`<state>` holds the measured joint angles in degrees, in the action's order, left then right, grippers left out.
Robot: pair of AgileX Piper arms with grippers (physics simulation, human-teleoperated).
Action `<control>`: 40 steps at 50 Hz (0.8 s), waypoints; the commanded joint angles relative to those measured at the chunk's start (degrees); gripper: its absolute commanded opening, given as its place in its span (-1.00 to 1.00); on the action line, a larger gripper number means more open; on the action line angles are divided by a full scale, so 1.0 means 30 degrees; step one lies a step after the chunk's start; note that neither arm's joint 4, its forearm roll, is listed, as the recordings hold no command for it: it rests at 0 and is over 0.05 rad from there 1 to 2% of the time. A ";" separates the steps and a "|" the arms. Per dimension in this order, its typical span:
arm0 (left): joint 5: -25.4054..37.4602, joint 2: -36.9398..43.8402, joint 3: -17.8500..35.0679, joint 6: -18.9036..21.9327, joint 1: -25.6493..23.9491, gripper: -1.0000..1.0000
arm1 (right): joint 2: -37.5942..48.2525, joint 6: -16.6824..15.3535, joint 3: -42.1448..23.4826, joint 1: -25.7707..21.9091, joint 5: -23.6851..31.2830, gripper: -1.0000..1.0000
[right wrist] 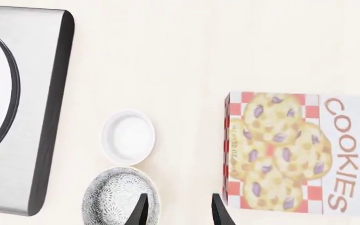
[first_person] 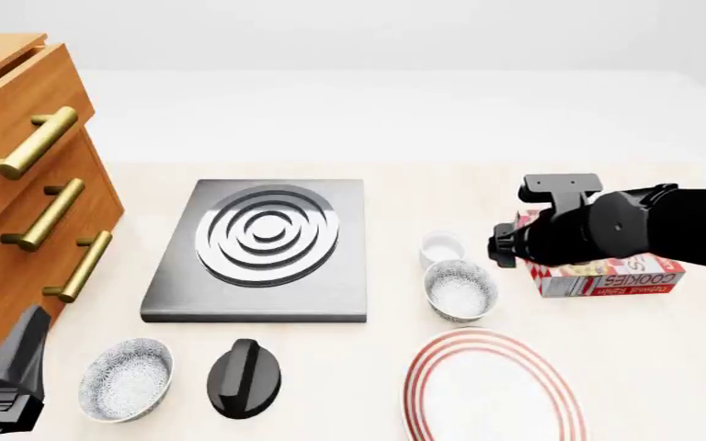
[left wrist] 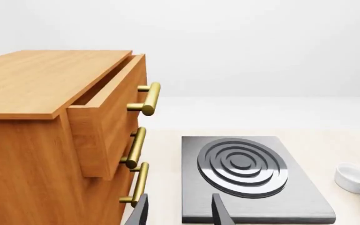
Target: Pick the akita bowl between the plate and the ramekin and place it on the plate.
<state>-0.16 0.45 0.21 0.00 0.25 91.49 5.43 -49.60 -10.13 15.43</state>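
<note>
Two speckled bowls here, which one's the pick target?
The akita bowl between the ramekin and the plate; the twin bowl sits beside the black knob.

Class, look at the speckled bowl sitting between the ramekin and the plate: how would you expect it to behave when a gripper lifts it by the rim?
The akita bowl looks rigid, so it probably won't flex. Its glossy, curved wall may slip between narrow fingers. Deep with a seemingly smaller base, it could tip if nudged, possibly bumping the ramekin close beside it.
</note>
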 commanded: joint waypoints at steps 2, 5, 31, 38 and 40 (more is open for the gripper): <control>0.0000 0.0004 0.0004 -0.0002 0.0002 1.00 | 0.0740 0.0187 0.0377 -0.0257 -0.0754 1.00; 0.0000 0.0003 0.0004 -0.0003 0.0002 1.00 | 0.0850 0.0238 0.0566 -0.0322 -0.0979 1.00; 0.0000 0.0004 0.0004 0.0002 -0.0001 1.00 | 0.1001 0.1231 0.1992 -0.1168 -0.2294 1.00; 0.0000 0.0002 0.0004 -0.0001 0.0003 1.00 | 0.1237 0.1542 0.2113 -0.1451 -0.2574 1.00; 0.0000 0.0002 0.0004 -0.0001 0.0001 1.00 | 0.1370 0.1592 0.2161 -0.1457 -0.2696 1.00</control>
<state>-0.16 0.46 0.23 0.00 0.25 94.73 9.01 -43.92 -13.60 8.68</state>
